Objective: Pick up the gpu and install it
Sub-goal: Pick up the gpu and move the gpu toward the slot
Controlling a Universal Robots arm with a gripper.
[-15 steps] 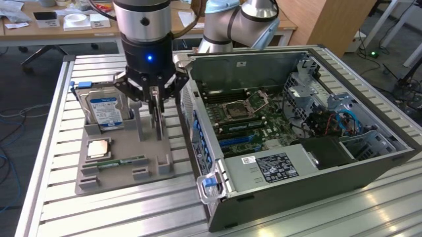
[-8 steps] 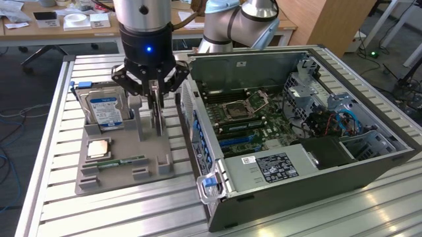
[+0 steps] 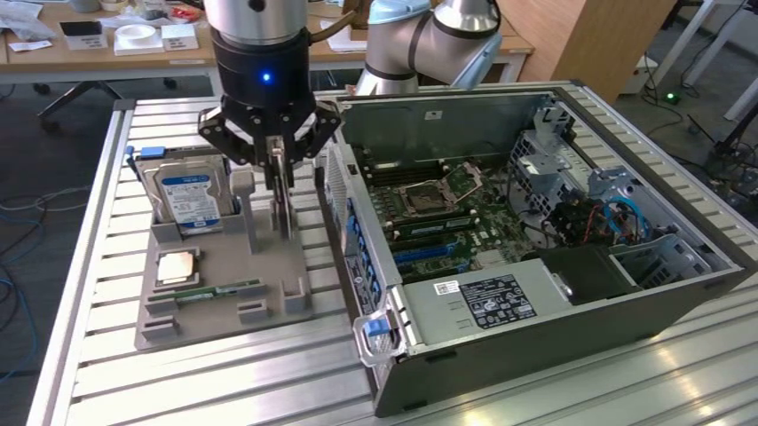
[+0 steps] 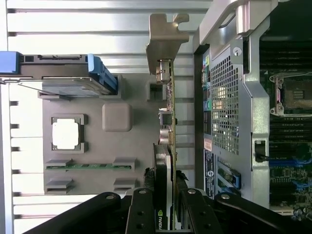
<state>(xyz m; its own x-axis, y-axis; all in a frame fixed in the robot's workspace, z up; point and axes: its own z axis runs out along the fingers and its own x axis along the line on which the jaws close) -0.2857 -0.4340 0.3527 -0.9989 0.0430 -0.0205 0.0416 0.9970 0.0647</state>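
Note:
The gpu [image 3: 283, 211] hangs on edge from my gripper above the grey holder tray [image 3: 225, 312], beside the open computer case [image 3: 509, 306]. My gripper [image 3: 276, 169] holds it from above, its two fingers pressed against the card's faces, shut on the card. In the wrist view the gpu [image 4: 168, 122] runs edge-on, with its pale metal bracket [image 4: 165, 36] at the far end, and my gripper [image 4: 165, 207] clamps its near end. The card's lower edge is clear of the tray. The motherboard [image 3: 456, 217] lies exposed inside the case.
On the same tray a silver hard drive [image 3: 190, 197] with a blue-white label stands upright, and a processor chip [image 3: 177, 266] and a green memory stick [image 3: 220, 289] lie flat. The case wall [image 3: 355, 235] rises close beside the card. A cluttered desk stands behind.

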